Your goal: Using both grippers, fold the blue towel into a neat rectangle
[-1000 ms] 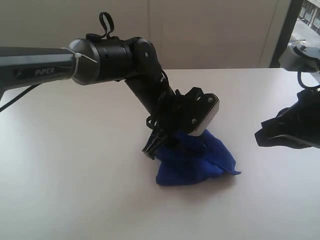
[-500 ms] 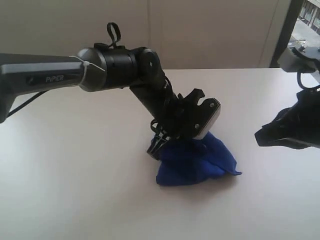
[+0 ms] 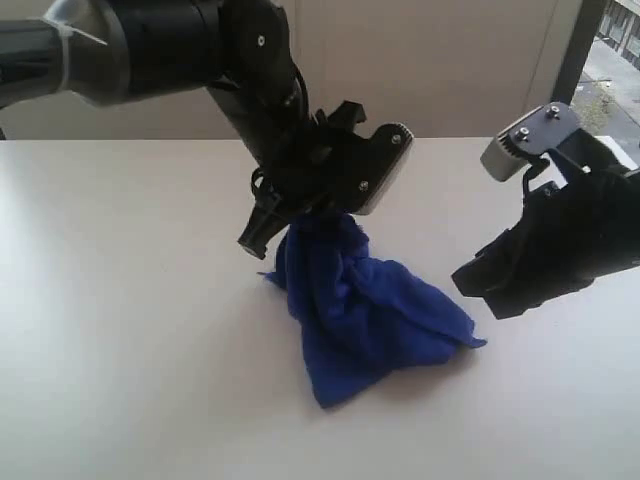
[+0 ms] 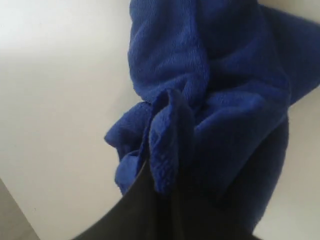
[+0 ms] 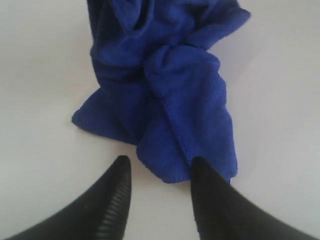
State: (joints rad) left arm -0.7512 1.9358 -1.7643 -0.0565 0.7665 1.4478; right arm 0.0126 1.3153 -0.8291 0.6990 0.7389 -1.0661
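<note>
The blue towel [image 3: 360,305] hangs crumpled from my left gripper [image 3: 312,215], its lower part still bunched on the white table [image 3: 130,330]. In the left wrist view the jaws are shut on a fold of the blue towel [image 4: 170,135], and the cloth covers most of that view. My right gripper [image 3: 480,285] hovers open near the towel's right corner. In the right wrist view the two black fingertips [image 5: 121,167] straddle the near edge of the blue towel [image 5: 165,90]. No white tag shows.
A pale wall runs behind the table's far edge [image 3: 450,138]. A window strip [image 3: 610,60] shows at the upper right. The table's front edge is out of view.
My left gripper has risen and shifted left, lifting the towel's top off the table so it hangs stretched. The right gripper has moved in leftward, close to the towel's right corner.
</note>
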